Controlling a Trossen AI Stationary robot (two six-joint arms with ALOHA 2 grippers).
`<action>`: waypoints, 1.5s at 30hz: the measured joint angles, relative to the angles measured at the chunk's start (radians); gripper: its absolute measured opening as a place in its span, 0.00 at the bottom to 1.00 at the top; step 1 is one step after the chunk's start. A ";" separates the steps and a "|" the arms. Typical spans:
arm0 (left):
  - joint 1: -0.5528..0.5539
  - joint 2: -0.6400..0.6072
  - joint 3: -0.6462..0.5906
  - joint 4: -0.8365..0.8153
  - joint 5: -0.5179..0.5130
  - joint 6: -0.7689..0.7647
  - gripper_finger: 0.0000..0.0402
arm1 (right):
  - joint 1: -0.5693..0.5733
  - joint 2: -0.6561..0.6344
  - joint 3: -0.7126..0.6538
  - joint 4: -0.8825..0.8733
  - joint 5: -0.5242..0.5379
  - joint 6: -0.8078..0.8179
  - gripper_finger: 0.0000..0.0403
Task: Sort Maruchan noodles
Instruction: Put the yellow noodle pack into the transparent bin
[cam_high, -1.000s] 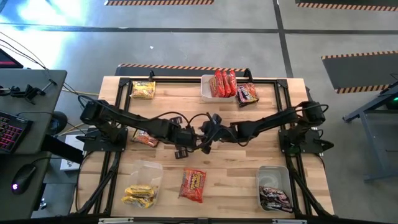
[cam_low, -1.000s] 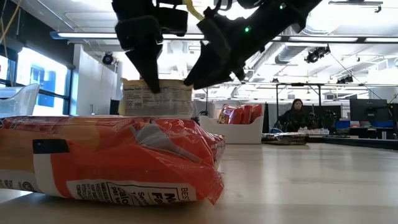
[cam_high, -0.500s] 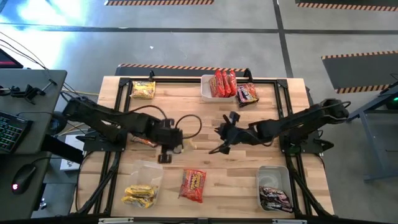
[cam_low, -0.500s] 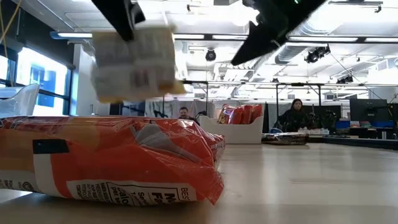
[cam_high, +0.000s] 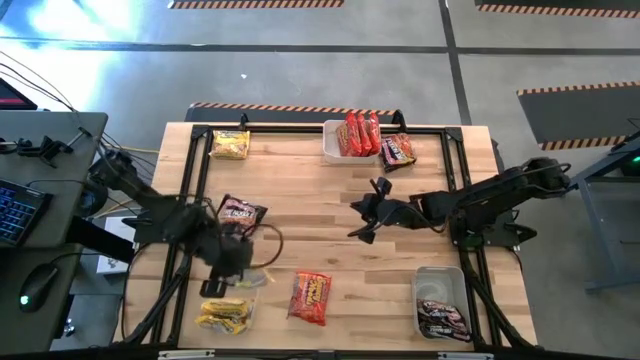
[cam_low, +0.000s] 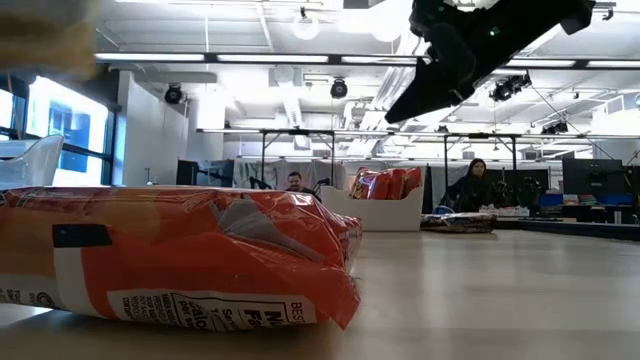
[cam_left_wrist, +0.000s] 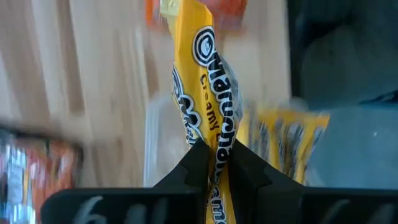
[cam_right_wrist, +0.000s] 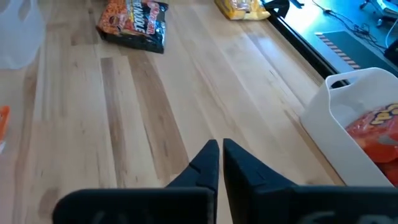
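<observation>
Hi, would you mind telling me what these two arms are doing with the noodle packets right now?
The robot is sorting Maruchan packets by colour into clear tubs. The left pincer is shut on a yellow packet and holds it above the near-left tub, which already contains yellow packets. The right pincer hangs shut and empty over the middle of the table. A dark packet, an orange one and another yellow one lie loose on the wood.

A dark gripper (cam_low: 425, 95) is hanging high over the surface (cam_low: 480, 290). Well below it and nearest the camera, a red-orange packet (cam_low: 175, 255) is lying flat; beneath it, farther back, a white tub (cam_low: 385, 212) is holding red packets.
</observation>
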 joint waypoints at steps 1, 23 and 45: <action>-0.019 0.002 -0.009 -0.016 -0.002 -0.025 0.05 | 0.000 0.000 0.000 0.001 -0.008 -0.001 0.01; -0.316 0.011 -0.198 0.093 -0.109 -0.100 0.05 | 0.000 0.001 0.000 0.000 -0.013 -0.001 0.00; -0.352 0.135 -0.197 0.155 -0.048 -0.161 0.31 | -0.040 0.002 0.000 -0.029 -0.013 0.003 0.00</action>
